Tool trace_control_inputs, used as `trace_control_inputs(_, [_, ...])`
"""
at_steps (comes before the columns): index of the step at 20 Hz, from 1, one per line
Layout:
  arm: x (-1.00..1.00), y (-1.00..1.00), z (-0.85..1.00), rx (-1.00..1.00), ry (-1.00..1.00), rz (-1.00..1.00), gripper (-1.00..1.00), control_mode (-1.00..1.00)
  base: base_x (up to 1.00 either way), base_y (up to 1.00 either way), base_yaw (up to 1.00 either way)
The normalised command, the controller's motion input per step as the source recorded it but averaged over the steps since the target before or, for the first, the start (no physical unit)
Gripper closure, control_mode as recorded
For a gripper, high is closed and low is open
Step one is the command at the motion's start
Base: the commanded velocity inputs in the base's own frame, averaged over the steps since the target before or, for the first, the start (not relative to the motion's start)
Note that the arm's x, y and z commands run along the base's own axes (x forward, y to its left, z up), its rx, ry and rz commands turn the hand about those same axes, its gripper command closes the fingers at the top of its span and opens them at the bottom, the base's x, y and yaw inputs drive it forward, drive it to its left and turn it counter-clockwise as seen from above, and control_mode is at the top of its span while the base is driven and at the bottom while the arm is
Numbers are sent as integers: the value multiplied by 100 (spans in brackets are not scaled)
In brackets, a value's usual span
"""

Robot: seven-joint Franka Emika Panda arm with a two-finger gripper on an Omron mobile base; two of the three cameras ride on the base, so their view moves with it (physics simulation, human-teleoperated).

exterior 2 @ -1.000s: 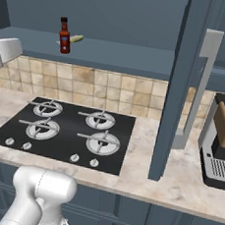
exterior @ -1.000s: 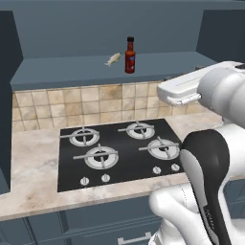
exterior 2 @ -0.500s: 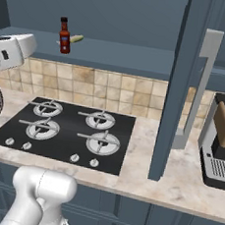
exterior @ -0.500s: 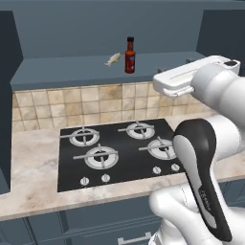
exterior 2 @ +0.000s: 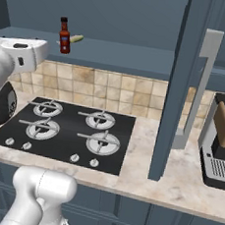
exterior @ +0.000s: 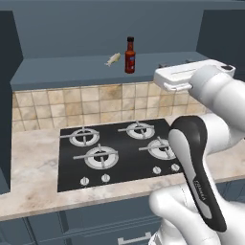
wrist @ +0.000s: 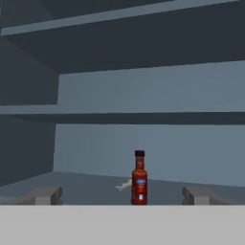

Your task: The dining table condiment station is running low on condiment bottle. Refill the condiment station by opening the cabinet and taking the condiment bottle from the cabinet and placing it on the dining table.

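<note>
Facing the open cabinet (exterior: 95, 28), I have my gripper (wrist: 122, 195) raised level with its bottom shelf and pointed straight into it. My two finger tips (wrist: 47, 195) stand wide apart with nothing between them; the gripper holds nothing.

On that bottom shelf the condiment bottle (exterior: 129, 56) stands upright, dark red-brown with a blue label, a narrow neck and a black cap. From my hand camera it sits dead ahead, framed in the gap between my fingers but well back from them, not touching either. Just beside it, a little behind and to its left, lies a small pale thing (exterior: 113, 59) on its side; I cannot tell what it is. The shelf above looks bare from here, as far as my hand camera sees it.

One cabinet door (exterior 2: 179, 82) swings out toward me, edge-on in the right base view, its long silver bar handle (exterior 2: 198, 89) running down its face.

Below the cabinet runs a tiled wall (exterior: 72, 103), then a stone counter (exterior: 28, 162) holding a black gas hob (exterior: 119, 155) with four burners and a row of knobs along the front. Off to the right on the same counter sits a dark appliance (exterior 2: 222, 146) with a wooden-coloured piece leaning in it.
</note>
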Motion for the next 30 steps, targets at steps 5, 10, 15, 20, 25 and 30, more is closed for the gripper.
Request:
trace_control_inputs(5, [38,-17,0,2,8,-1,-100,-100,0,0,0])
trace_control_inputs(10, [59,0,-3,0,14,0,-100,-100,0,0,0])
trace_control_inputs(15, [56,0,0,0,11,0,-100,-100,0,0,0])
trace_control_inputs(20, [53,0,-1,0,6,0,-100,-100,0,0,0])
trace_control_inputs(25, [42,0,-18,0,0,0,-100,-100,0,0,0])
trace_control_inputs(30, [42,0,-22,-1,0,0,-100,-100,0,0,0])
